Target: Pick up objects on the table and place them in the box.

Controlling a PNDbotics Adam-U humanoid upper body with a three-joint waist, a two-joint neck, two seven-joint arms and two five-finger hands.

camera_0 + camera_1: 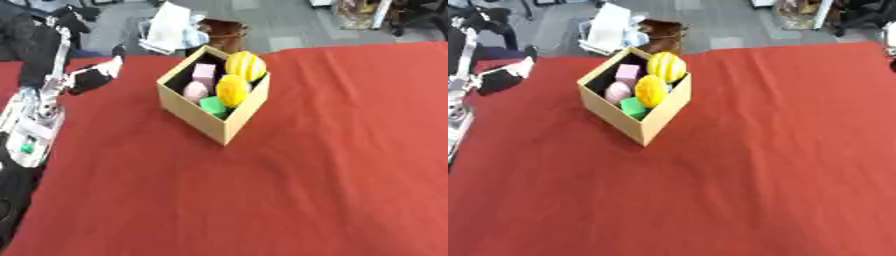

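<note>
on the red cloth (332, 150) the box (197, 117) is seen heaped with yellow balls (233, 90) and blocks, left hand (94, 76) beside it, finger state untellable; spillage is risked if nudged.

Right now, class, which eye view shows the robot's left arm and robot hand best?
The left eye view: the left robot hand and its silver arm show almost whole beside the box. In the right eye view the arm is cut off at the edge, only the hand remaining.

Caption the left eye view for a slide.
Cardboard box on red tablecloth holds yellow, pink and green objects; left hand hovers beside it.
</note>
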